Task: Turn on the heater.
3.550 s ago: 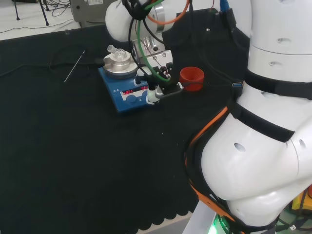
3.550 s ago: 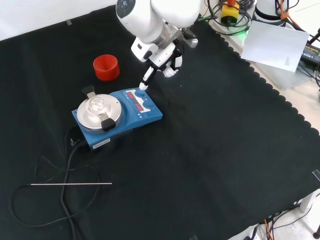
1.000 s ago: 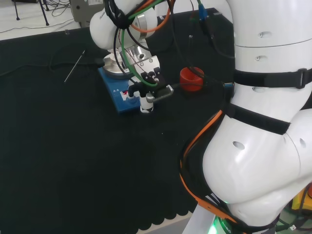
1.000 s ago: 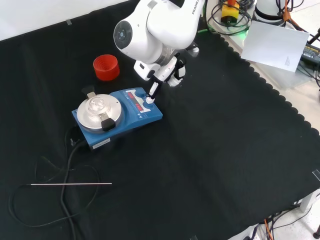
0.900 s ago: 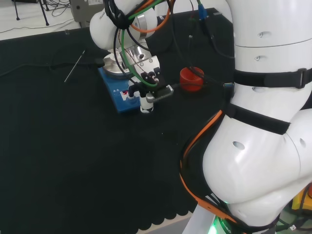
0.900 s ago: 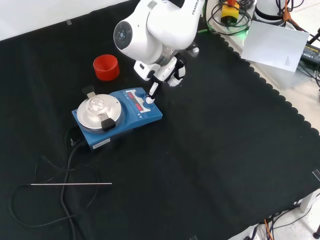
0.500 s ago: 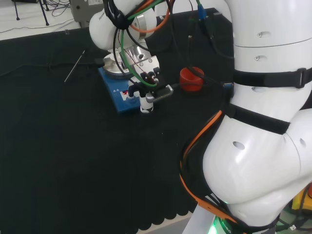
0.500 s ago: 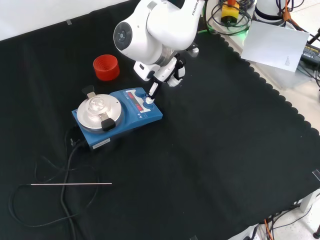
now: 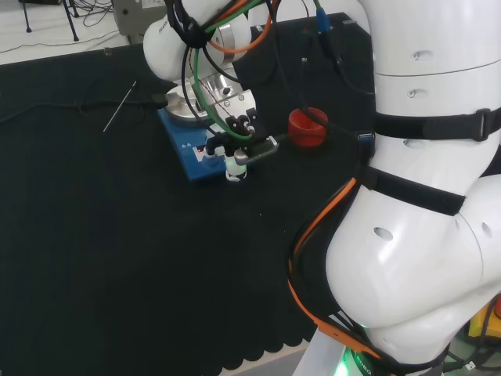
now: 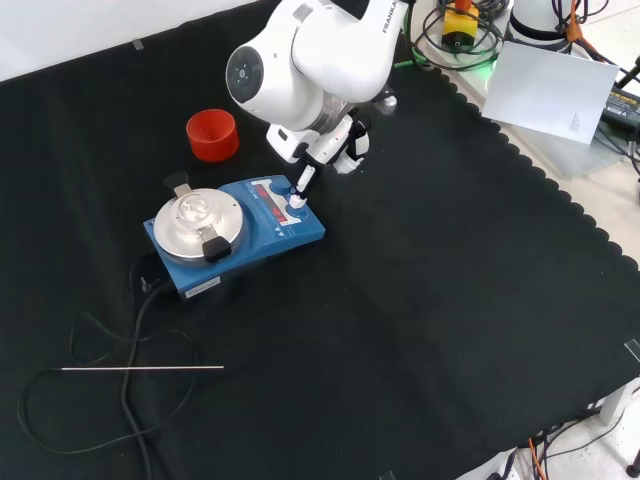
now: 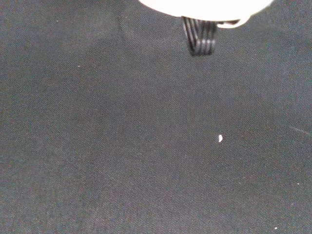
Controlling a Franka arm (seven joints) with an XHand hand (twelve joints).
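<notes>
The blue heater with a round silver plate [image 10: 235, 232] is seen left of centre in the front view, a straight finger [image 10: 303, 184] of the black and white hand [image 10: 330, 143] resting on a knob of its front panel, nothing grasped. In the head view that knob is partly visible. The red ribbed ring [image 10: 212, 135] is seen at upper left; its contents cannot be told

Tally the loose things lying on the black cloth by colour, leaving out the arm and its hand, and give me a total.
Blue: 1, the heater
Red: 1, the ribbed ring
Silver: 1, the thin rod
Black: 1, the cable
Total: 4
</notes>
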